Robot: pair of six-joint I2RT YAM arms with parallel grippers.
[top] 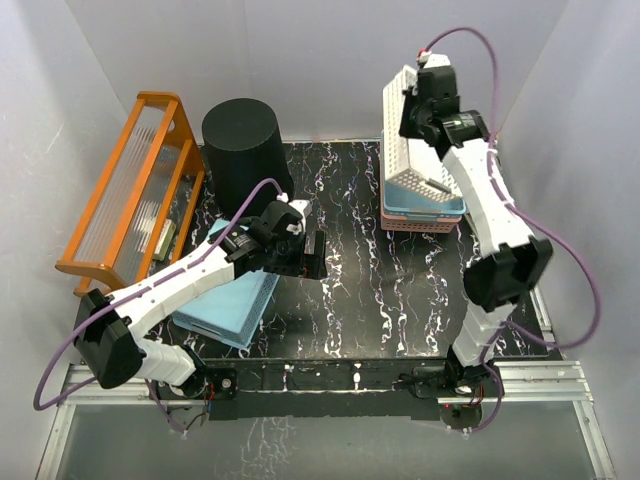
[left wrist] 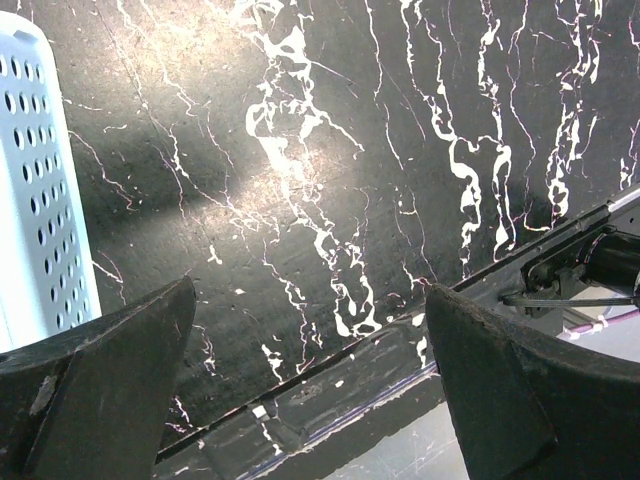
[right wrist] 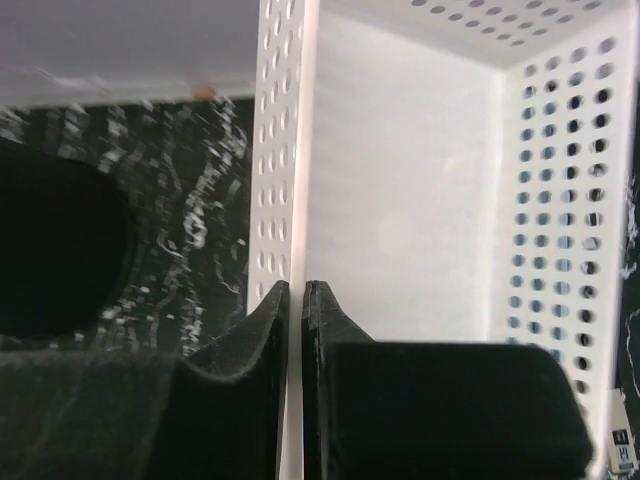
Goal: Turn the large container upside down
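One large container [top: 245, 150], standing, long axis vertical

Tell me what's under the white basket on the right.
A blue basket stacked on a pink basket; the white basket covers most of their insides.

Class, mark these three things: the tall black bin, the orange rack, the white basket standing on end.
black bin [top: 248, 160], top external view, on its side wall.
orange rack [top: 125, 195], top external view, on its ribbed clear panel.
white basket [right wrist: 400, 200], right wrist view, on its plain inner floor.
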